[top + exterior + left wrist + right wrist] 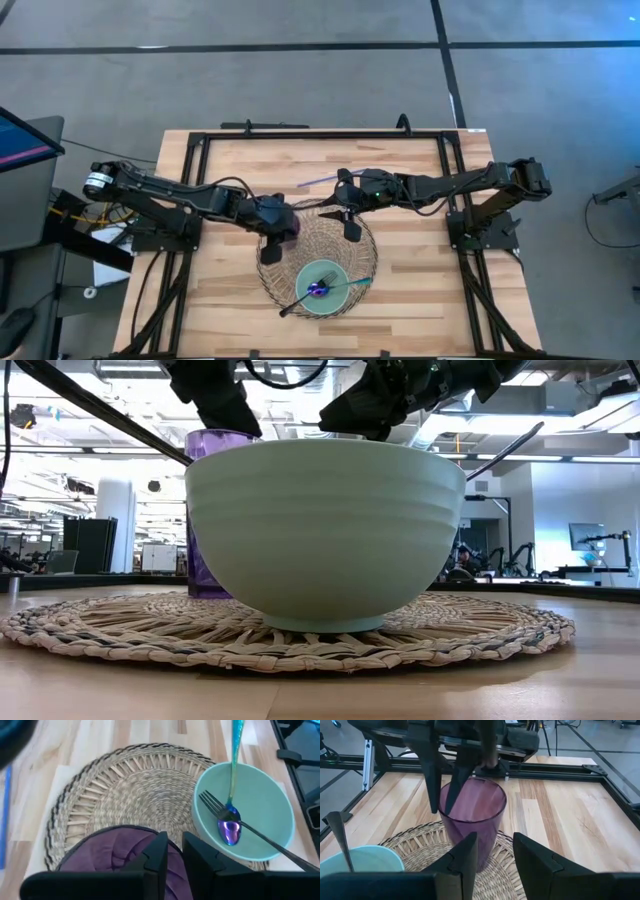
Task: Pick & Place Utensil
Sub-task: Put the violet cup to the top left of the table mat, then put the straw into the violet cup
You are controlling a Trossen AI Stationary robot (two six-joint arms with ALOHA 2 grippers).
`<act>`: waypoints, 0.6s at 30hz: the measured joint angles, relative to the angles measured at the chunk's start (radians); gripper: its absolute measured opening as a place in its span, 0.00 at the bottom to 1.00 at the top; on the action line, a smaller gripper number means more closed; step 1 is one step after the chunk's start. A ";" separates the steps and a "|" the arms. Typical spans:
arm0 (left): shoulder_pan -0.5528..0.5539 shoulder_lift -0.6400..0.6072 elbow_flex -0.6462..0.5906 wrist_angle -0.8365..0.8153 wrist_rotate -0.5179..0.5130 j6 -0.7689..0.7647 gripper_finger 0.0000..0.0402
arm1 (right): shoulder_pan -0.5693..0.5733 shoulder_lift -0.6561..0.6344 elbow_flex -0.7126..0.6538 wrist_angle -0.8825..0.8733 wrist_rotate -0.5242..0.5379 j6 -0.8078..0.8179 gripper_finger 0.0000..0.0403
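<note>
A clear purple cup [472, 817] stands upright on a round woven placemat [330, 240], just beyond a mint-green bowl [335, 290] on the same mat. A dark fork [212, 805] and a spoon with an iridescent purple head and teal handle [230, 827] lie in the bowl, with their handles sticking out over its rim. My left gripper [439, 810] reaches down over the cup's rim and is part open around it. My right gripper [495, 855] is open and hovers over the mat's far-right part, close to the cup and touching nothing. My left gripper is at the purple cup's rim [441, 795] on the side toward the bowl. One finger is inside the cup [455, 785] and one is outside [431, 780]. The fingers come from above, pointing down. The cup is upright, with its base [208, 592] on the placemat.
A thin blue-purple stick [320, 180] lies on the bare wood beyond the mat. A black frame [300, 135] runs around the tabletop. Bare wood shows to the left and right of the mat.
</note>
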 joint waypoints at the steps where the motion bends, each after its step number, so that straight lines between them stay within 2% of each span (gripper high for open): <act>1: 0.000 0.000 0.000 0.005 -0.008 0.000 0.14 | 0.000 0.000 0.000 0.000 0.000 0.000 0.30; 5: 0.000 0.000 0.000 0.047 -0.014 0.002 0.14 | 0.000 0.000 0.000 0.000 0.000 0.000 0.30; 10: 0.000 0.000 0.000 0.105 -0.030 0.073 0.14 | -0.008 0.000 0.000 -0.002 0.001 0.000 0.30; 14: 0.000 0.000 0.000 0.115 -0.141 0.133 0.14 | -0.025 0.000 0.000 -0.023 0.016 0.034 0.30; 18: 0.000 0.000 0.000 0.116 -0.303 0.215 0.14 | -0.048 0.000 0.000 -0.082 0.106 0.053 0.30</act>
